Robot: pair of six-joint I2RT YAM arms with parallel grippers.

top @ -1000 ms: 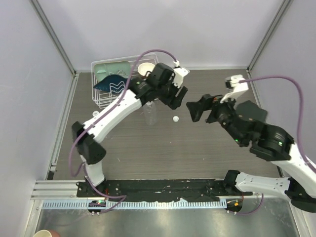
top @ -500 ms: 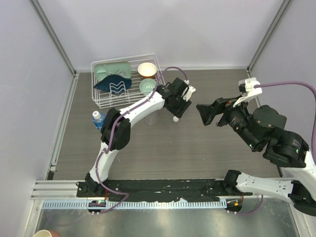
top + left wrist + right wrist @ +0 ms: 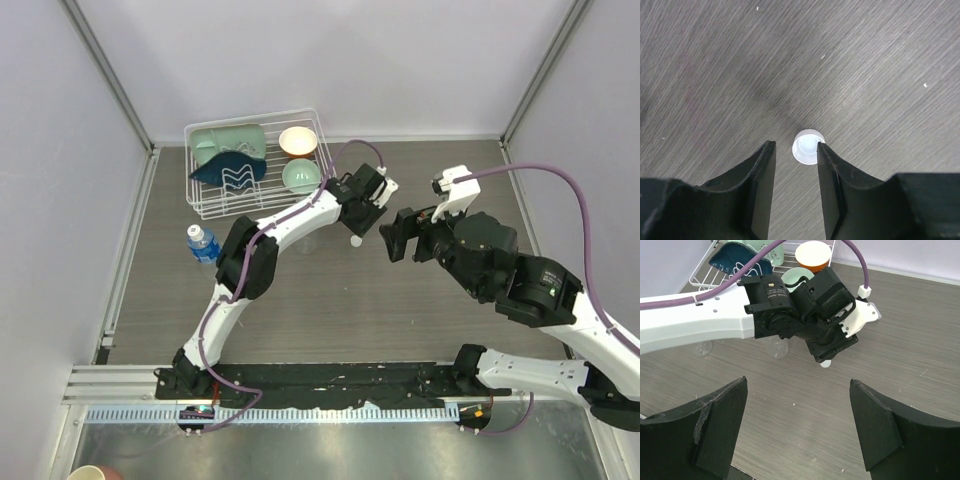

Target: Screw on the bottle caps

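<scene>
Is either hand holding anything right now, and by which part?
Nothing is held. The left hand straddles a white cap without clamping it; the right hand is empty.

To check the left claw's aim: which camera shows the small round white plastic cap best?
Left wrist: the small round white plastic cap lies close and sharp at the left claw. Top view shows only a dot; right wrist, a sliver under that claw.

Bright, diffuse o/h light; soft shadow on table (image 3: 880, 60) nr bottle cap (image 3: 808, 146); top-view edges lean slightly; wrist views sharp.
</scene>
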